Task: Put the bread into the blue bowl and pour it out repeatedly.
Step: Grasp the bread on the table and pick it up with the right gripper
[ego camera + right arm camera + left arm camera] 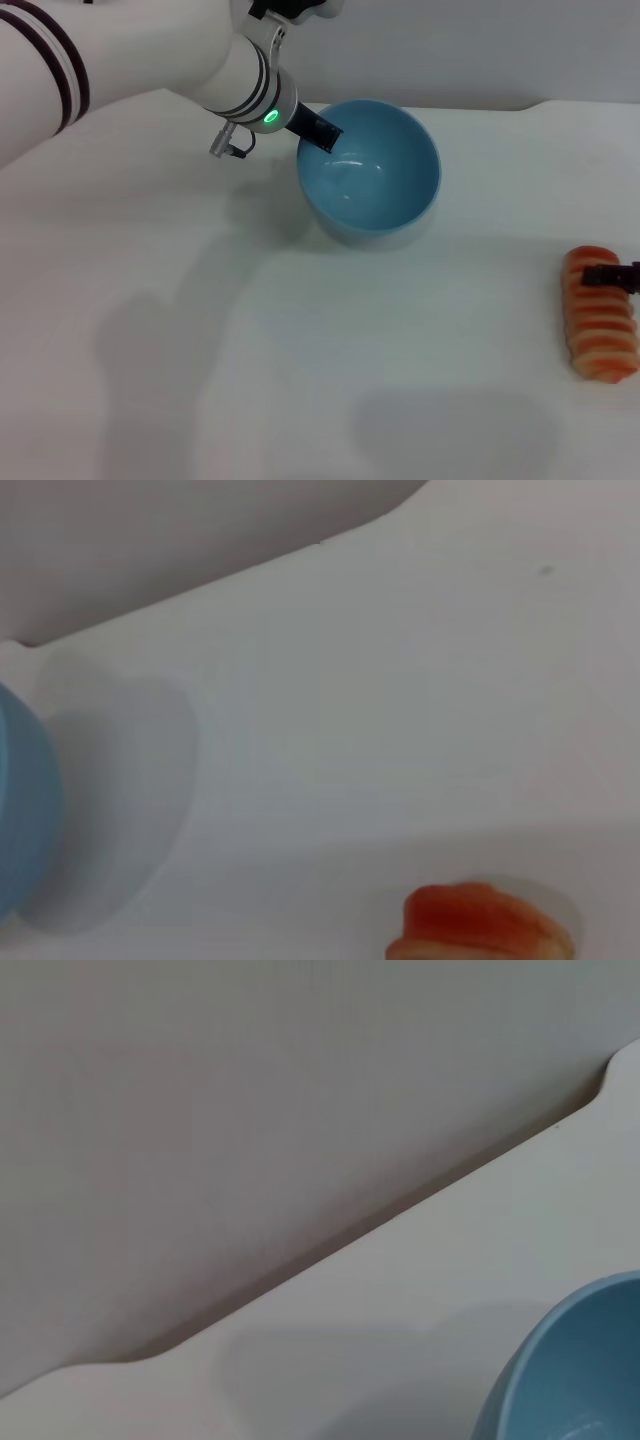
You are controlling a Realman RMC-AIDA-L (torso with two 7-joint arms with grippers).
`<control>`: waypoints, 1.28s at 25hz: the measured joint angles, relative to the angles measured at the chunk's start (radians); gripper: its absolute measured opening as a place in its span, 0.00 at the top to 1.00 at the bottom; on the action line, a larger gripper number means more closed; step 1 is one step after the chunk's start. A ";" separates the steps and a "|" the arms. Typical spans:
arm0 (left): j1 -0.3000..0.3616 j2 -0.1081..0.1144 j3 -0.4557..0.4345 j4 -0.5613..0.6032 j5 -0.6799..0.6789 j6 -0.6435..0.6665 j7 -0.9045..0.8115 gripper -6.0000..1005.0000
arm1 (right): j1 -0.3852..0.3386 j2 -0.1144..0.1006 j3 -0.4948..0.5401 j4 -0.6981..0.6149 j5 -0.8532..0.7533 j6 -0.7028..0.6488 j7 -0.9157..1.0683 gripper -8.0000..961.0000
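The blue bowl (372, 172) stands at the back middle of the white table, tipped so its opening faces me, and it is empty inside. My left gripper (318, 130) is at the bowl's left rim, shut on the rim with one dark finger inside. The bowl's edge also shows in the left wrist view (570, 1370) and the right wrist view (20, 810). The bread (600, 318), striped orange-red and cream, lies ridged side up at the table's far right. My right gripper (612, 276) reaches in from the right edge, over the loaf's far end. The loaf's end shows in the right wrist view (480, 922).
The white table (250, 350) has a notched back edge against a grey wall (250, 1110). My left arm (150, 80) crosses the upper left of the head view above the table.
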 joint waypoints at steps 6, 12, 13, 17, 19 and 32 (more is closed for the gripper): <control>0.002 0.000 0.000 0.004 -0.001 -0.001 0.002 1.00 | 0.019 -0.003 -0.042 0.037 -0.004 0.036 0.024 0.33; 0.003 0.000 0.000 0.003 -0.001 -0.003 0.004 1.00 | 0.029 -0.002 -0.081 0.034 -0.006 0.027 0.022 0.35; 0.003 0.000 0.000 0.003 -0.001 -0.003 0.004 1.00 | 0.029 -0.001 -0.081 0.030 -0.005 0.019 0.022 0.37; 0.005 0.001 0.000 0.003 -0.001 -0.004 0.004 1.00 | 0.028 -0.001 -0.082 0.020 -0.005 0.014 0.017 0.41; 0.005 0.000 0.000 0.004 -0.001 -0.004 0.004 1.00 | 0.028 -0.001 -0.082 0.019 -0.006 0.013 0.016 0.44; 0.014 -0.001 0.000 0.006 -0.001 -0.004 0.000 1.00 | 0.021 0.002 -0.081 -0.032 0.030 -0.037 -0.018 0.52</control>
